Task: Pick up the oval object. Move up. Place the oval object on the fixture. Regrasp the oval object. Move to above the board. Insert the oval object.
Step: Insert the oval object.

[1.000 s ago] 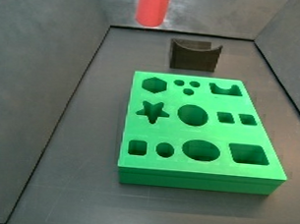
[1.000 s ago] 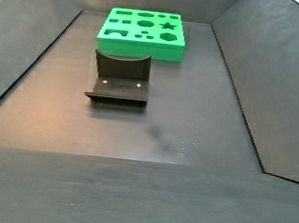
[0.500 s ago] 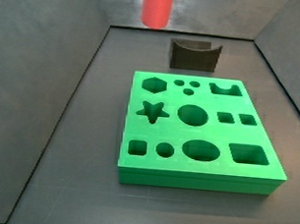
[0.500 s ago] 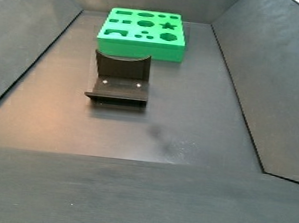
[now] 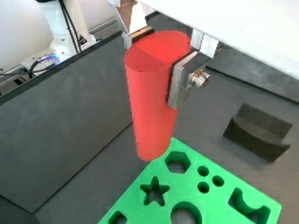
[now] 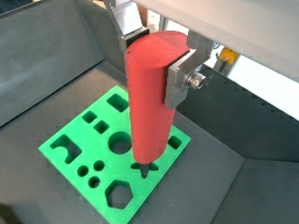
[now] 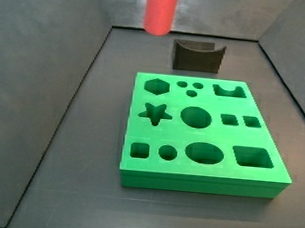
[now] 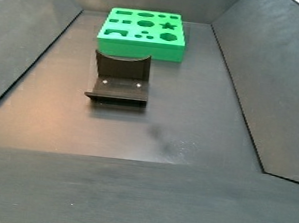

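Observation:
The oval object (image 5: pixel 149 101), a smooth red peg, hangs upright with my gripper (image 5: pixel 158 51) shut on its upper end; both wrist views show silver fingers (image 6: pixel 177 77) pressed against its sides. Its lower end hangs well above the green board (image 6: pixel 79 136), over the board's edge. In a side view only the red peg (image 7: pixel 161 10) shows at the top of the frame, high above the floor, left of and in front of the fixture (image 7: pixel 198 56). The gripper itself is out of frame there. The board (image 7: pixel 181 134) lies in front of the fixture.
Dark sloping walls enclose the floor on all sides. The fixture (image 8: pixel 121 80) stands on its base plate in front of the board (image 8: pixel 143 51) in a side view, and the fixture (image 5: pixel 260 131) lies beyond the board (image 5: pixel 138 210) in a wrist view.
In the side view the red peg has drifted slightly to the right and its lower end hangs a little lower. The board and the fixture have not moved.

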Robot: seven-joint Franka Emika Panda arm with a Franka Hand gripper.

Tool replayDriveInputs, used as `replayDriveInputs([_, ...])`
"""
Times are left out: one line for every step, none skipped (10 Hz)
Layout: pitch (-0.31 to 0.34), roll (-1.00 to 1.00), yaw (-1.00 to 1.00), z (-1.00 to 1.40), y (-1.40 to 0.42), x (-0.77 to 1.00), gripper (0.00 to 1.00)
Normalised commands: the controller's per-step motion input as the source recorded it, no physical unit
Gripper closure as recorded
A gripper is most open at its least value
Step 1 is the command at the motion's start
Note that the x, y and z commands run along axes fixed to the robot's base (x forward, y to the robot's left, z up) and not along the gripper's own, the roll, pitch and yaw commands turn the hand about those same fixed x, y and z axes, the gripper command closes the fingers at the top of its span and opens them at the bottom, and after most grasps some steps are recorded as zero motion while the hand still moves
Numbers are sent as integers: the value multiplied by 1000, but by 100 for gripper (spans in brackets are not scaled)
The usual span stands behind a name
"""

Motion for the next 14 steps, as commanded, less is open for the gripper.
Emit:
replayDriveInputs([-160, -450, -380, 0, 0, 0, 100])
replayDriveInputs([-164, -387, -409, 0, 0, 0, 100])
replayDriveInputs([-174, -256, -494, -89, -114, 0, 100])
replayDriveInputs([-154, -20, -569, -131, -231, 0, 100])
replayDriveInputs([-113, 16, -771, -151, -257, 0, 100])
replayDriveInputs([-77, 31, -891, -197, -163, 66, 100])
replayDriveInputs([-91, 63, -837, -269, -151, 0, 100])
replayDriveInputs([-33, 41, -43, -83, -37, 0, 100])
replayDriveInputs([0, 246, -151, -394, -54, 0, 100])
replayDriveInputs([16, 247, -397, -726, -389, 403, 100])
replayDriveInputs([0, 249, -400, -777, -374, 497, 100])
replayDriveInputs([-24, 254, -446, -729, -357, 491, 100])
replayDriveInputs([-11, 224, -491, -703, -280, 491, 100])
replayDriveInputs([-1, 179, -497, -591, -280, 474, 100])
